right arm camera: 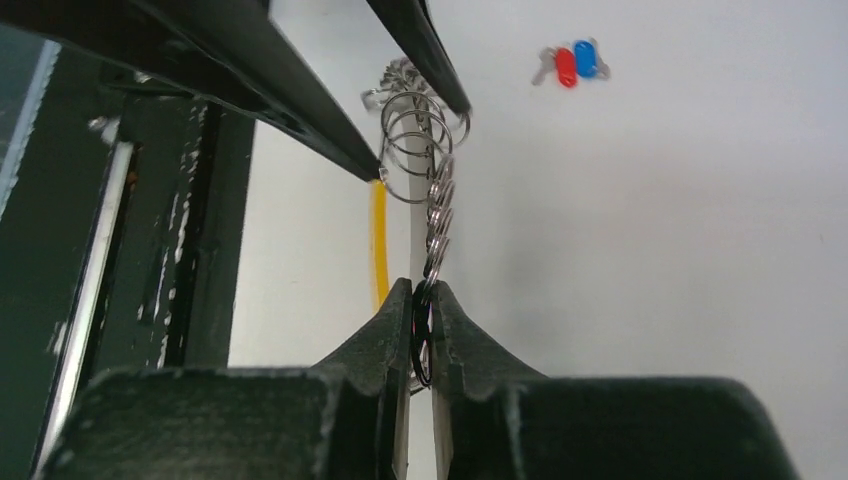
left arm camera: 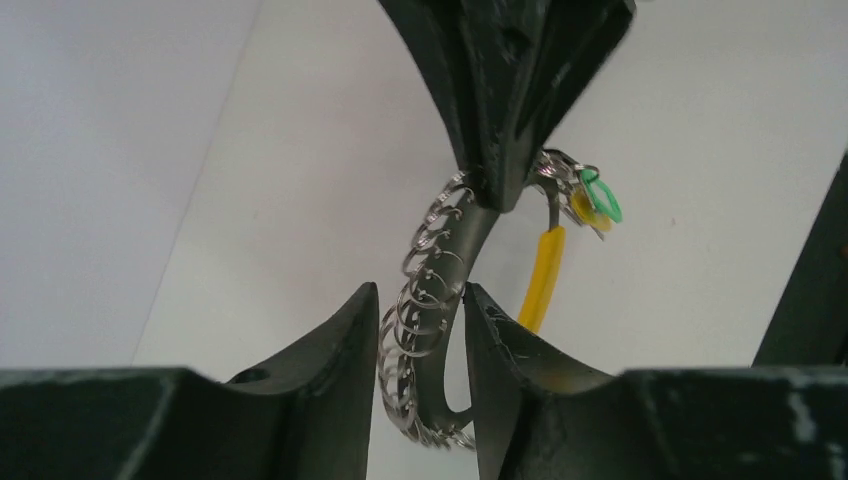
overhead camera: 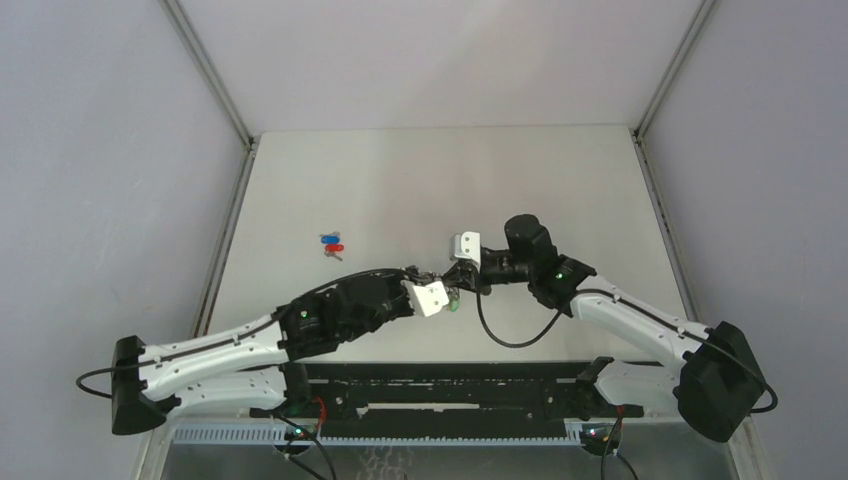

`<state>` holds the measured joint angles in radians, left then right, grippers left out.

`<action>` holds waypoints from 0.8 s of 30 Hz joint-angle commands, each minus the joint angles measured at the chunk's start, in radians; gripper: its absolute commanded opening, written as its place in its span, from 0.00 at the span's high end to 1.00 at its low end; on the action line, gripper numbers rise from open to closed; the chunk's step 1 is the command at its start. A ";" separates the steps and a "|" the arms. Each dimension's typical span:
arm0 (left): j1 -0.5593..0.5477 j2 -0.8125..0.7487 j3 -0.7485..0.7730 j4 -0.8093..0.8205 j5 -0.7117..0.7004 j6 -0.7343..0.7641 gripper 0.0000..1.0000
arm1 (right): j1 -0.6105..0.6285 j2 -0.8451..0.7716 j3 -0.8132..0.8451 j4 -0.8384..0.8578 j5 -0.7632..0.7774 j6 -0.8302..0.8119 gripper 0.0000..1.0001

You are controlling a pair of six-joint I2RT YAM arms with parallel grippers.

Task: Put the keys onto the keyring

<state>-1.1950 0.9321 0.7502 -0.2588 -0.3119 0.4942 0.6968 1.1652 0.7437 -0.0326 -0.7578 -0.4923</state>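
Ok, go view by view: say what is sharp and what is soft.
Top external: even light, keys tiny but distinct. Left wrist: keyring sharp, near jaws soft. Right wrist: keyring crisp, keys slightly soft, dark jaws lose detail.

The keys (overhead camera: 331, 243) had blue and red heads; the silvery keyring (left arm camera: 425, 290) had a yellow tab (left arm camera: 542, 275) and green loop (left arm camera: 600, 195).

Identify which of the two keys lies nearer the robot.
The red-headed key. The blue-headed key lies right beside it on its far side, higher in the top view.
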 commanded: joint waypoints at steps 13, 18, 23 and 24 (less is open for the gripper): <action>0.183 -0.277 -0.170 0.439 -0.100 -0.840 0.25 | 0.127 -0.034 -0.147 0.561 0.610 0.348 1.00; 0.228 -0.249 -0.190 0.439 -0.112 -1.165 0.16 | 0.186 0.006 -0.160 0.669 0.717 0.337 1.00; 0.305 -0.213 -0.242 0.502 -0.055 -1.463 0.11 | 0.216 0.022 -0.183 0.759 0.759 0.341 1.00; 0.314 -0.208 -0.260 0.544 -0.040 -1.502 0.11 | 0.219 0.028 -0.185 0.771 0.767 0.344 1.00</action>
<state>-0.9222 0.7101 0.5415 0.1566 -0.3916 -0.6983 0.8940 1.1862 0.5655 0.5652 -0.0689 -0.1753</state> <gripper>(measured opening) 0.888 0.064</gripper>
